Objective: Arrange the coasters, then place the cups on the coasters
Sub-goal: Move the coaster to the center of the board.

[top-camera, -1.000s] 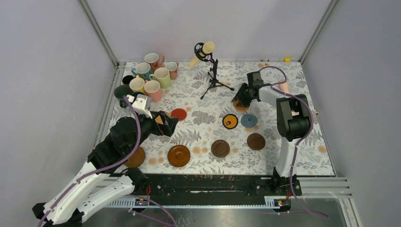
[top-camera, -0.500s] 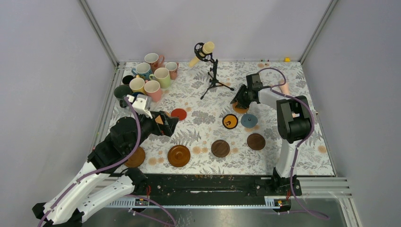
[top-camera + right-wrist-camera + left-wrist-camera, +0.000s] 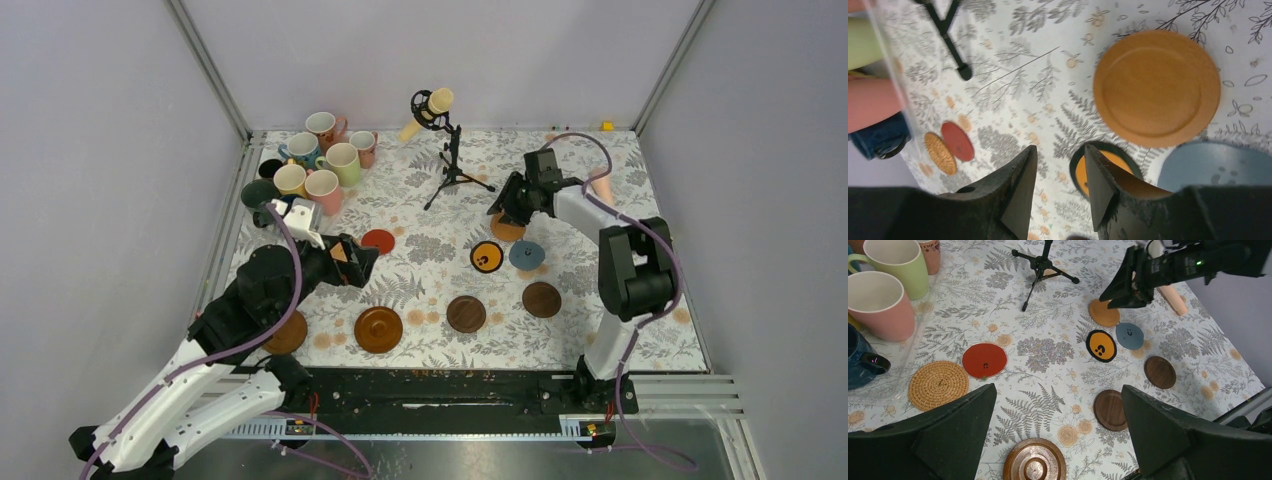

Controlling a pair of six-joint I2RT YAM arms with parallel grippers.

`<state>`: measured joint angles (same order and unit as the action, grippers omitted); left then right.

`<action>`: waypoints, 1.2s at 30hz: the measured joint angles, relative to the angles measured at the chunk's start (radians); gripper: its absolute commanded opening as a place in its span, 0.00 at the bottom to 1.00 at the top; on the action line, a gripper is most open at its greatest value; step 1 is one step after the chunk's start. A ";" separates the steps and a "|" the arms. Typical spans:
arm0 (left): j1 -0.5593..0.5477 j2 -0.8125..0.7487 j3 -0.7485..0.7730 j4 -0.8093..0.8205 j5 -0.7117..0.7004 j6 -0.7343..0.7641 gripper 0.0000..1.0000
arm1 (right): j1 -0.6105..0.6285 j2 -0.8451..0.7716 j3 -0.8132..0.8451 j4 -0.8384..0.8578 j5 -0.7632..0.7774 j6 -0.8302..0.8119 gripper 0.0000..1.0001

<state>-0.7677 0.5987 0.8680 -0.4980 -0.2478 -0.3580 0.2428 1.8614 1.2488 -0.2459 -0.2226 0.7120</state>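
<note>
Bright diffuse light, faint shadows, right-wrist edges blurred.

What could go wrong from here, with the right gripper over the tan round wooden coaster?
The tan round wooden coaster lies close to the black-rimmed orange coaster and the grey-blue coaster; the right gripper, jaws part open and empty, may push a neighbour when it comes down.
The black tripod stand has a leg nearby, which the right gripper might clip.
The ceramic mugs stand packed together in the far left corner, so lifting one may knock another.
</note>
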 measured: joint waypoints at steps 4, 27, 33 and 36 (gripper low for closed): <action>0.000 0.018 0.000 0.000 -0.007 0.002 0.99 | 0.016 -0.120 -0.015 -0.026 0.021 -0.039 0.48; 0.168 0.558 0.304 -0.111 0.001 -0.106 0.86 | 0.177 -1.130 -0.503 -0.193 0.109 -0.212 0.55; 0.192 0.694 0.333 -0.071 -0.001 -0.126 0.78 | 0.177 -1.225 -0.521 -0.199 0.089 -0.222 0.55; 0.211 0.779 0.323 -0.056 0.005 -0.135 0.76 | 0.177 -1.253 -0.539 -0.201 0.064 -0.230 0.56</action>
<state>-0.5564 1.3777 1.1912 -0.5545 -0.2432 -0.4934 0.4194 0.6086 0.7101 -0.4473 -0.1585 0.4824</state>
